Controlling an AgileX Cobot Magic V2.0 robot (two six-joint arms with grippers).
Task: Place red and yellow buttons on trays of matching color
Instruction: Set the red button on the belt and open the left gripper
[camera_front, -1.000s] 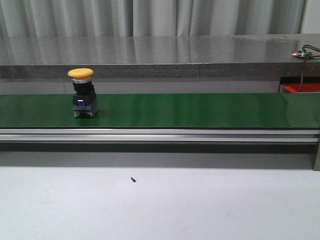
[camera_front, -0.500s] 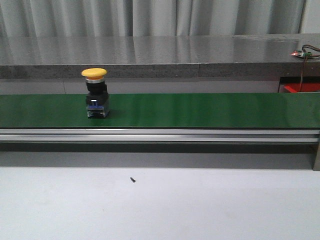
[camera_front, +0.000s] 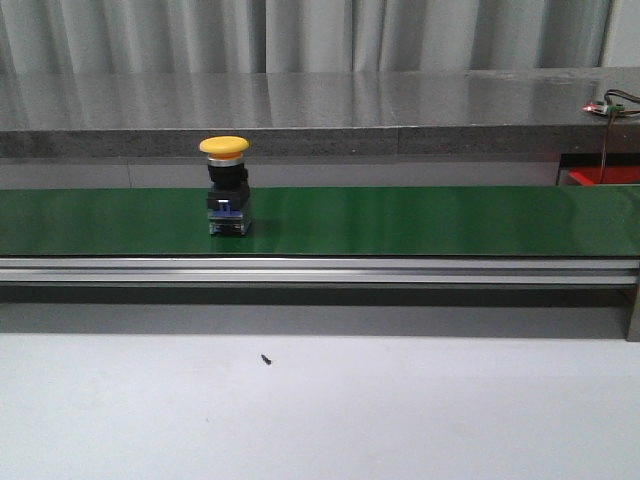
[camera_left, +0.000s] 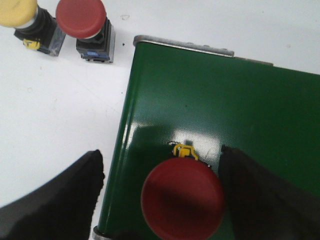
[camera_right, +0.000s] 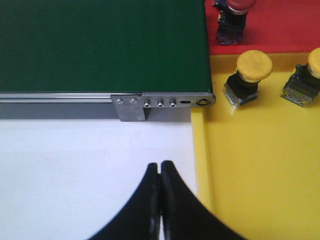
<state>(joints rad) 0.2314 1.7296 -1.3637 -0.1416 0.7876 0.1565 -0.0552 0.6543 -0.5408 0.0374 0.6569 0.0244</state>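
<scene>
Right wrist view shows the right hand (camera_right: 160, 167) pressed together, empty, over the white bench (camera_right: 75, 170) beside the yellow tray (camera_right: 260, 165), where two yellow buttons (camera_right: 248, 75) already stand. Across the belt end, the left hand (camera_left: 160, 200) is spread around a red button (camera_left: 182, 197) upright on the green belt (camera_left: 240, 110). From the front, a yellow button (camera_front: 227, 186) stands mid-belt, cap up, long axis vertical. Best to open the right hand early and grip the black body beneath the cap, keeping it upright.
</scene>
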